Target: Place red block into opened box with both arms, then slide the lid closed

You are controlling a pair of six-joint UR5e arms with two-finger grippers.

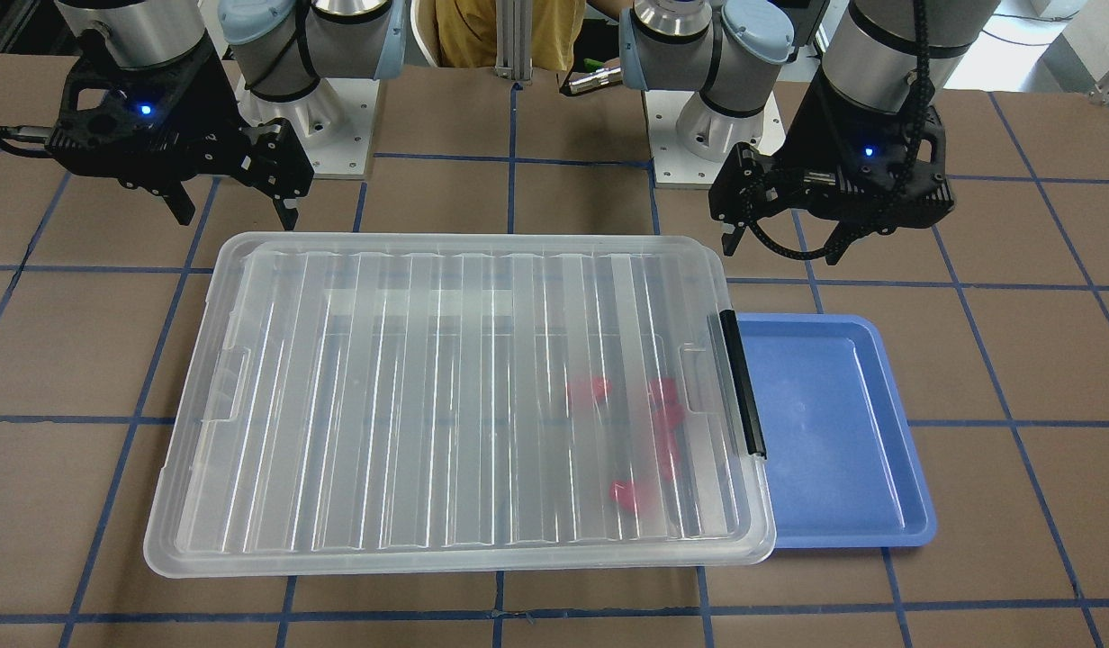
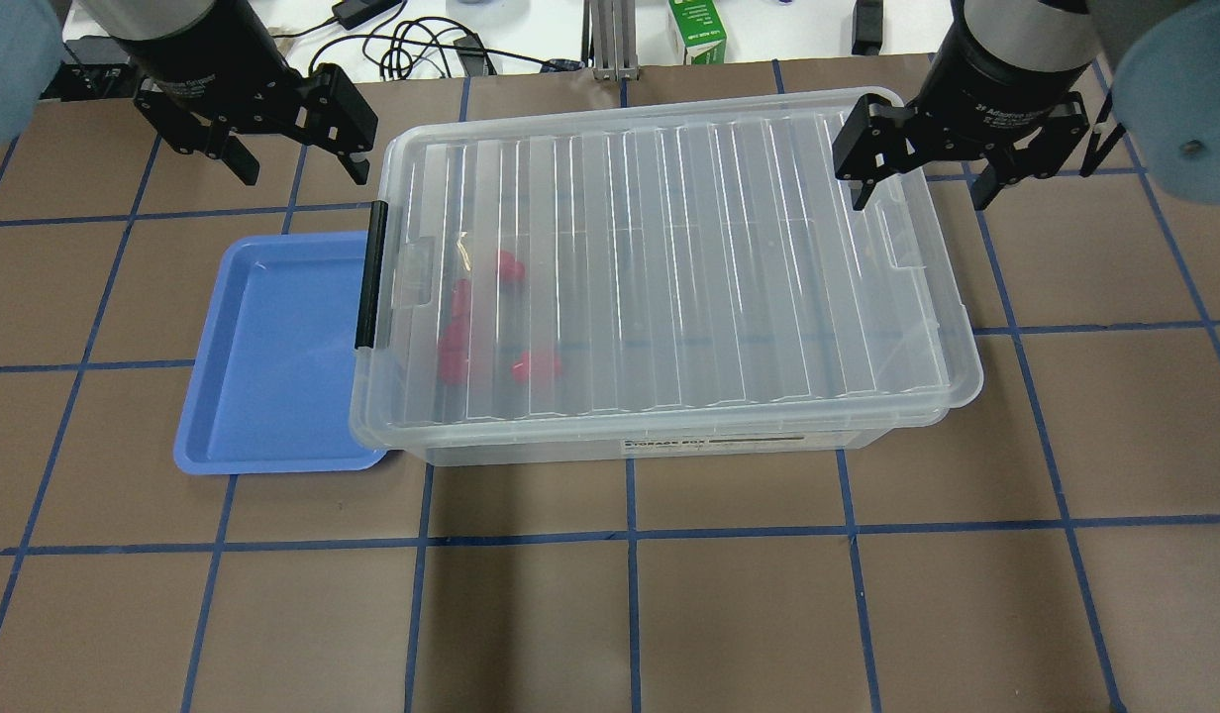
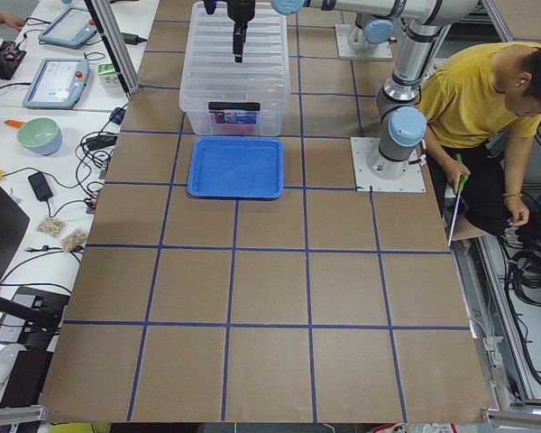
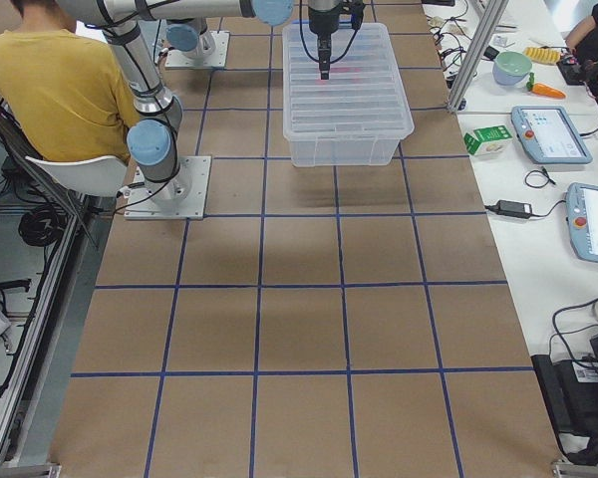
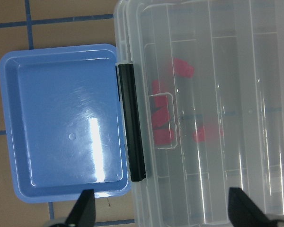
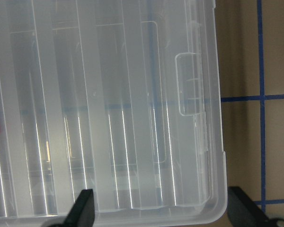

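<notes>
The clear box (image 2: 669, 448) stands mid-table, and the ribbed lid (image 2: 689, 257) lies flat across the whole of it. Several red blocks (image 2: 536, 368) show blurred through the lid near the black latch bar (image 2: 371, 275), also in the front view as red blocks (image 1: 589, 390) and in the left wrist view as red blocks (image 5: 182, 69). My left gripper (image 2: 301, 173) hangs open above the table beside the box's latch-end far corner. My right gripper (image 2: 922, 193) hangs open over the opposite far corner. Neither holds anything.
A blue tray (image 2: 273, 347) with nothing in it lies against the latch end of the box. A green carton (image 2: 697, 30) and cables sit beyond the far edge. A person in a yellow shirt (image 3: 487, 99) sits behind the robot bases. Bare brown table stretches in front of the box.
</notes>
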